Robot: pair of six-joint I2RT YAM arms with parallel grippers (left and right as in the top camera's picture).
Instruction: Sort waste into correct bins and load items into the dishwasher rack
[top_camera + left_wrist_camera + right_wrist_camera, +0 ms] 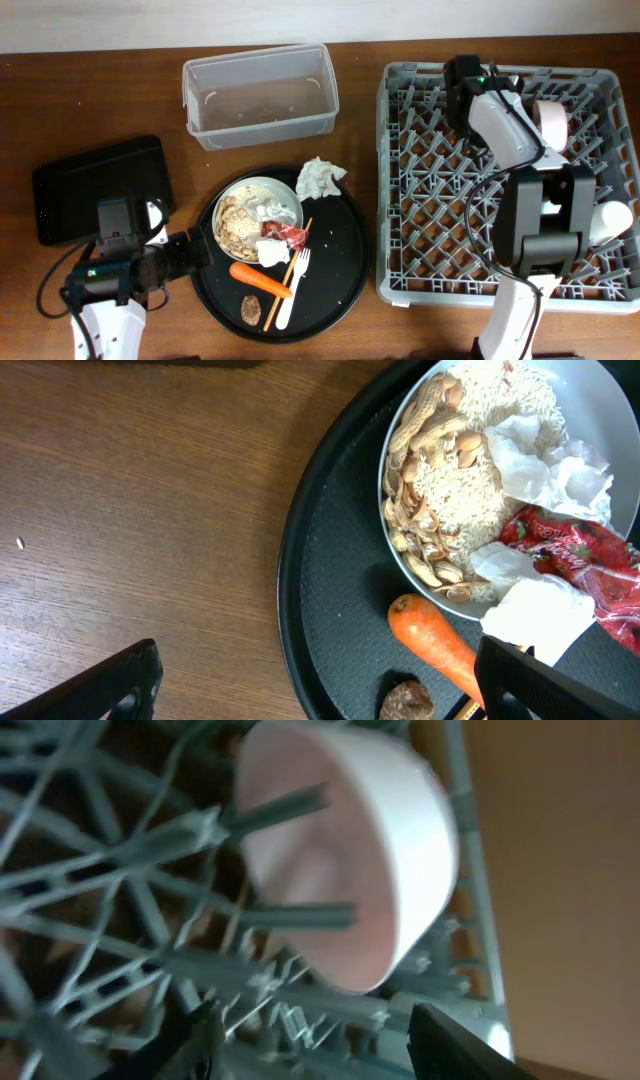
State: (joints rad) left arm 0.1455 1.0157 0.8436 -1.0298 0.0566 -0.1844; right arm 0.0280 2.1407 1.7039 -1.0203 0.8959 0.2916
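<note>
Right wrist view: the pink bowl [350,870] is lodged on pegs by the dishwasher rack [90,970] wall, the right gripper [320,1050] parted and empty. The left gripper [320,690] is spread wide, empty, over the tray [290,620] rim.

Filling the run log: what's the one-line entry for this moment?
left claw: open, at round tray edge | right claw: open, clear of pink bowl | bowl: in dishwasher rack | plate: holds waste
</note>
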